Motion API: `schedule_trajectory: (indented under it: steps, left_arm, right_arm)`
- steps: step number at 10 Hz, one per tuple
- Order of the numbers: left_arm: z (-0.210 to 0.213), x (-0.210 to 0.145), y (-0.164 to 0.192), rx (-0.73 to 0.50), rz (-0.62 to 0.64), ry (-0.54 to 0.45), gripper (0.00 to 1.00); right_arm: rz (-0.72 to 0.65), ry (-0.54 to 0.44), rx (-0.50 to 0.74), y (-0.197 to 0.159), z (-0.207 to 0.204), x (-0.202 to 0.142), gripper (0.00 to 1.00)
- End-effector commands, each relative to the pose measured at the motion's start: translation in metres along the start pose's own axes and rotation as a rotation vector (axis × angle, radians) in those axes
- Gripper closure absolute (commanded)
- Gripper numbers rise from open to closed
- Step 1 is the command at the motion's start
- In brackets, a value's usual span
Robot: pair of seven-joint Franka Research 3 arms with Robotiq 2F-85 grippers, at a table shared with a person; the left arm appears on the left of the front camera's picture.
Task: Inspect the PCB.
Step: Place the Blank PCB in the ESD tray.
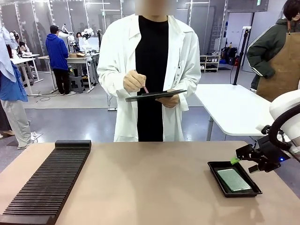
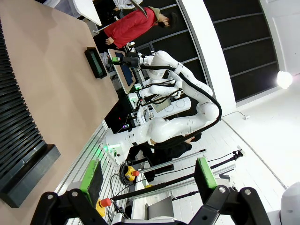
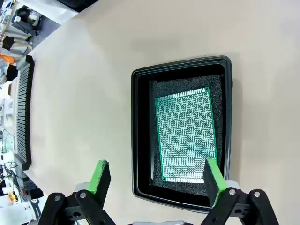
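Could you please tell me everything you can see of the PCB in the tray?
The PCB is a thin green rectangular board, finely dotted with holes in a grid, with pale strips along its short edges. It lies flat on dark foam inside the black tray, at the table's right side. Nothing grips it; the right gripper hovers open above.

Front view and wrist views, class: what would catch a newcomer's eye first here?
The thin green dotted PCB lying flat in the shallow black rectangular tray, at the table's right. The right claw hovers open above it. Across the table, a person in a white coat writes on a dark tablet.
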State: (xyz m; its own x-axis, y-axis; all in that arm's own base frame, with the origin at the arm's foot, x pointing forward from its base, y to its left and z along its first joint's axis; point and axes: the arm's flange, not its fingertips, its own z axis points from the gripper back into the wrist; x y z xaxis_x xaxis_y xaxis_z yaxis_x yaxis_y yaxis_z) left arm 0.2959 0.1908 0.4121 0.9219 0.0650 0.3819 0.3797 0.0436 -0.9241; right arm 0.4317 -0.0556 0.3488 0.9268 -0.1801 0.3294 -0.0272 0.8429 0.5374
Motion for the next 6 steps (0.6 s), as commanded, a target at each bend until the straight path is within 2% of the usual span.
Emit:
schedule_trajectory:
  steps: [1,6]
  left_arm:
    - [-0.0013,0.0013,-0.0057,0.003,0.015,0.003,0.0]
    - [-0.0013,0.0013,-0.0057,0.003,0.015,0.003,0.0]
  right_arm:
    - [0.017,-0.006,0.002,0.0013,0.0007,0.0,0.0]
    - [0.017,-0.006,0.002,0.0013,0.0007,0.0,0.0]
